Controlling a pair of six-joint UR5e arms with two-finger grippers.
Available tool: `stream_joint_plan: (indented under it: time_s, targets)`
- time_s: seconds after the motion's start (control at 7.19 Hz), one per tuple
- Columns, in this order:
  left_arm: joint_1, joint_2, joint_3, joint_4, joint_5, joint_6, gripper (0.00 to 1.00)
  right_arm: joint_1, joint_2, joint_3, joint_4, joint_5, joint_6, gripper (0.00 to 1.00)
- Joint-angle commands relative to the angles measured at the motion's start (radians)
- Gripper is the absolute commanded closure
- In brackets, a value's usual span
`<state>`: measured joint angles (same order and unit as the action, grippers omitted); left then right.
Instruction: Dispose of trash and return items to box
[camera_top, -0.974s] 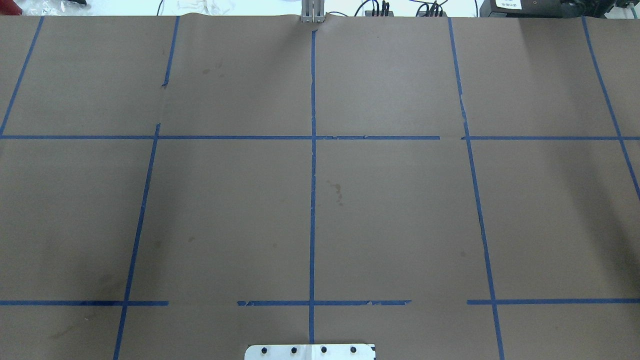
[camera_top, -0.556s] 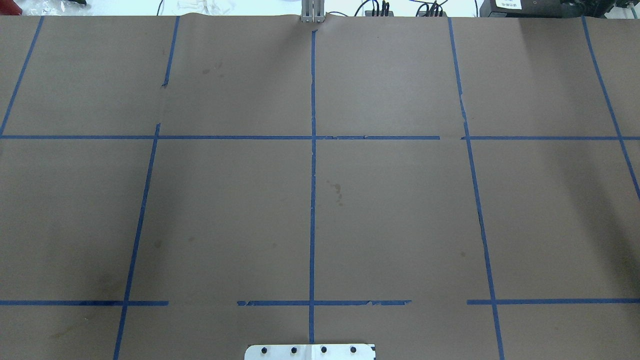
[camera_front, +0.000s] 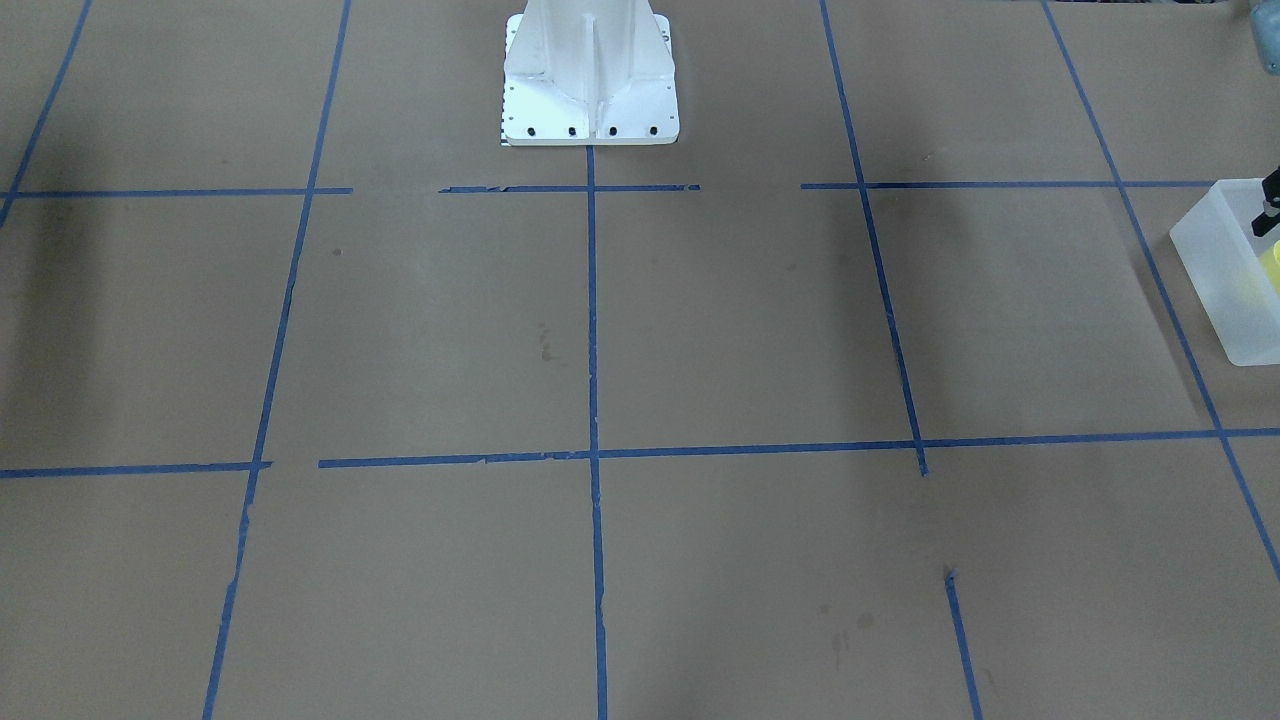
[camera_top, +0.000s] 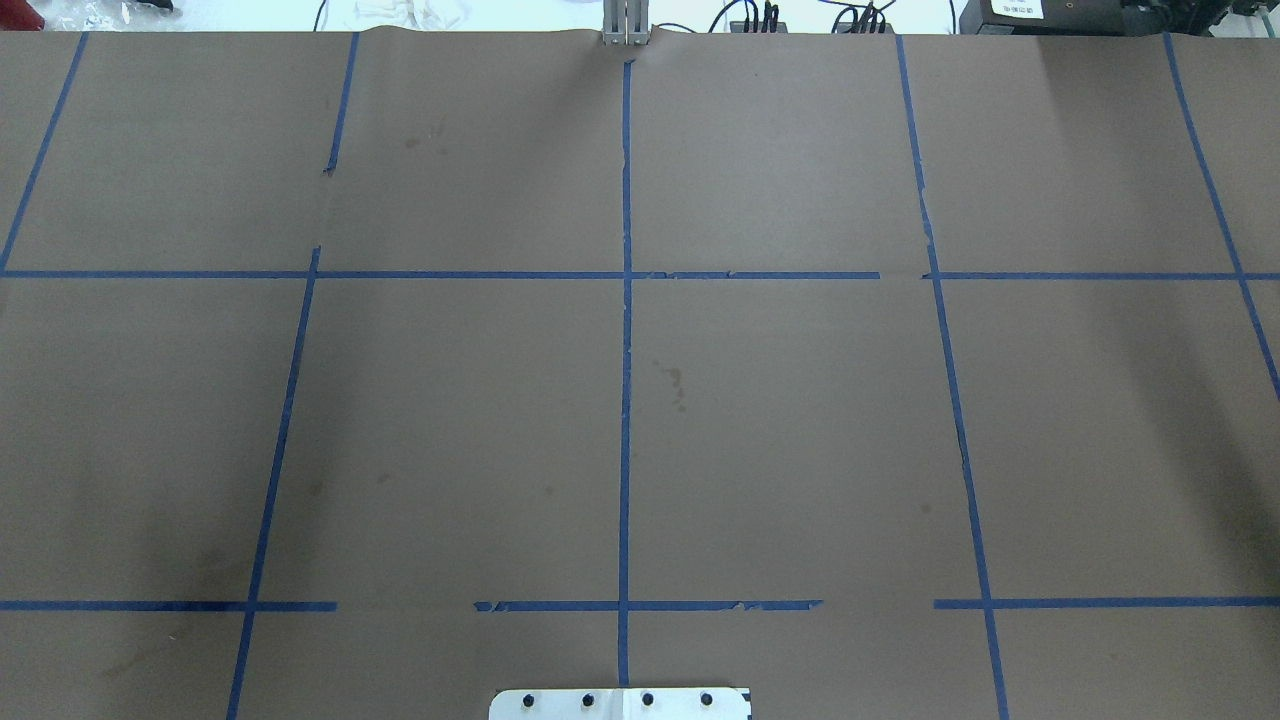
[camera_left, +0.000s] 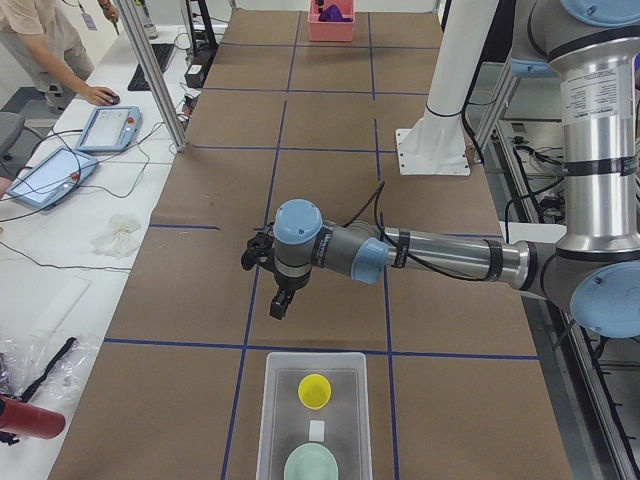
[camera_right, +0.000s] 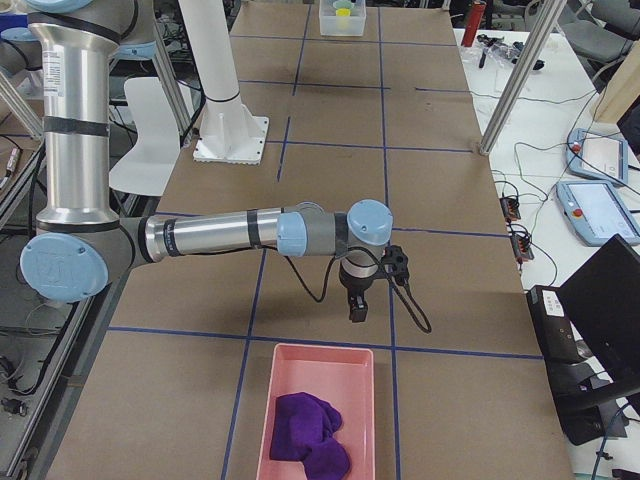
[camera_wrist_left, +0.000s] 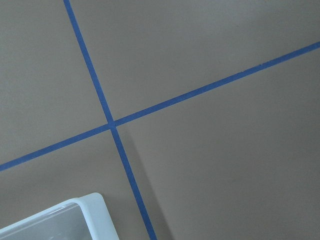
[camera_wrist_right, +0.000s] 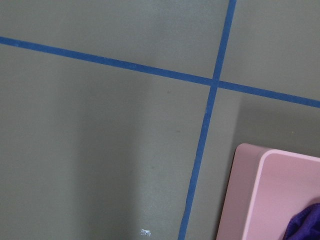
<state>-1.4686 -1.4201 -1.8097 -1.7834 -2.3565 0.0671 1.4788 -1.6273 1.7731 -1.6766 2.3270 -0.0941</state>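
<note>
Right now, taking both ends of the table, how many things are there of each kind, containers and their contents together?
Containers: 2, translucent bin and pink tray
Dishes: 2, yellow cup and mint-green bowl, both in the bin
Cloth: 1, purple cloth heaped in the tray
Unidentified: 1, small white piece in the bin between cup and bowl
Total: 6

Open tabletop between box, pink tray and white pedestal.
</note>
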Motion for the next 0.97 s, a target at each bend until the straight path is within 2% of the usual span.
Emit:
stream_joint_plan:
  time_s: [0.0, 0.56, 0.83]
  targets:
    - [0.001, 0.001, 0.023, 0.003, -0.001, -0.001, 0.0, -0.006, 0.003, 0.002, 0.0, -0.002, -0.001, 0.0]
    - [0.004, -0.01, 0.065, 0.001, -0.003, -0.007, 0.0, -0.006, 0.009, 0.015, 0.0, -0.002, 0.004, 0.0]
    - [0.001, -0.003, 0.053, 0.001, -0.003, -0.083, 0.0, -0.006, 0.015, 0.017, 0.0, -0.005, 0.001, 0.0]
